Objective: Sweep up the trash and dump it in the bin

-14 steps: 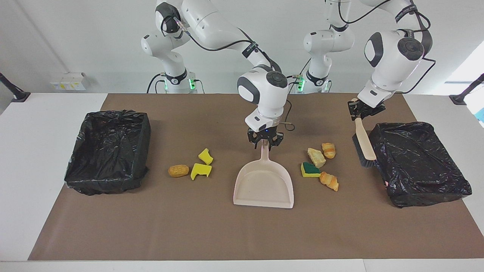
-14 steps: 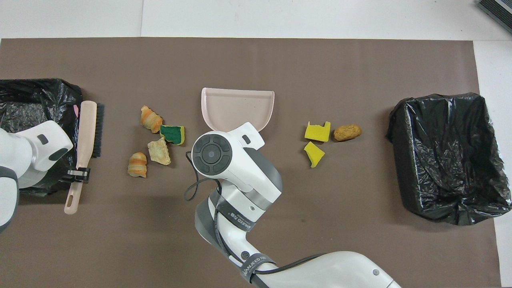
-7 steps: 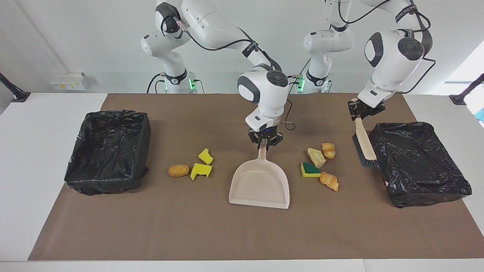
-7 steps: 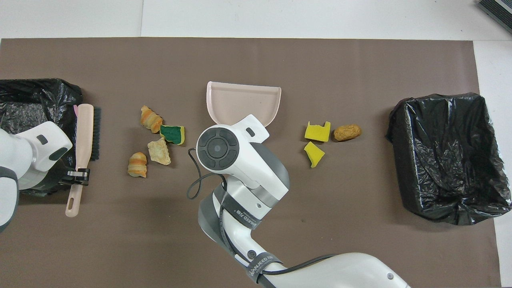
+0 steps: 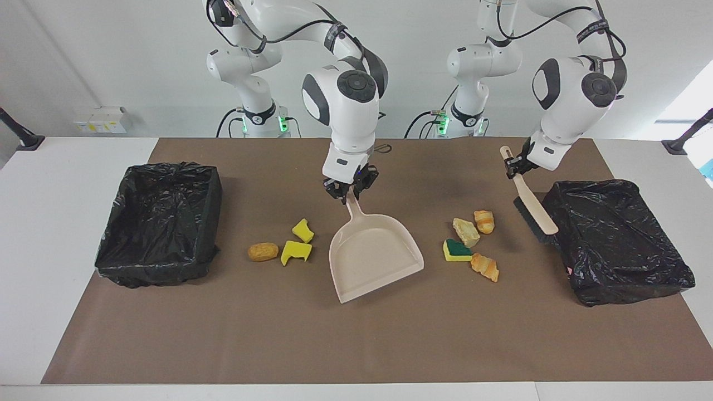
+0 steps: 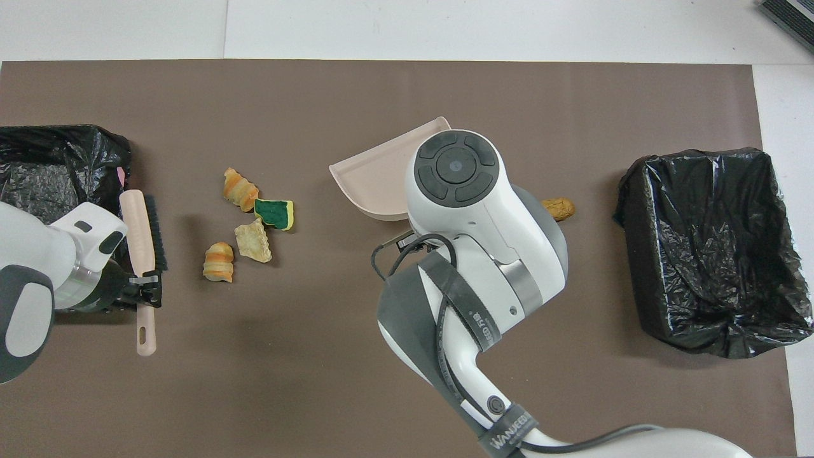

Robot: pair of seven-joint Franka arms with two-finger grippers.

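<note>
Black crinkled plastic lines two box-shaped bins: one bin point(image 5: 159, 223) at the right arm's end of the bench, the other bin point(image 5: 615, 239) at the left arm's end; nothing shows inside either. Between them hangs the beige dustpan point(image 5: 373, 256), a smooth plastic scoop with raised walls, tilted and empty, its handle clenched by the right end effector point(image 5: 350, 188).

Trash lies on the brown mat point(image 5: 356, 345) to both sides of the dustpan. Toward the right arm's end are two angular yellow foam pieces point(image 5: 298, 242) and a brown nugget point(image 5: 263, 252). Toward the left arm's end sit a green-and-yellow sponge point(image 5: 457, 250), a pale crumbly chunk point(image 5: 465, 231) and two ridged golden croissants point(image 5: 484, 245).

Over the mat just beside the second bin, the left end effector point(image 5: 515, 167) grips the beige brush point(image 5: 535, 214) by its handle, dark bristles downward.

White bench edges frame the mat; a pale wall stands at the robots' end.
</note>
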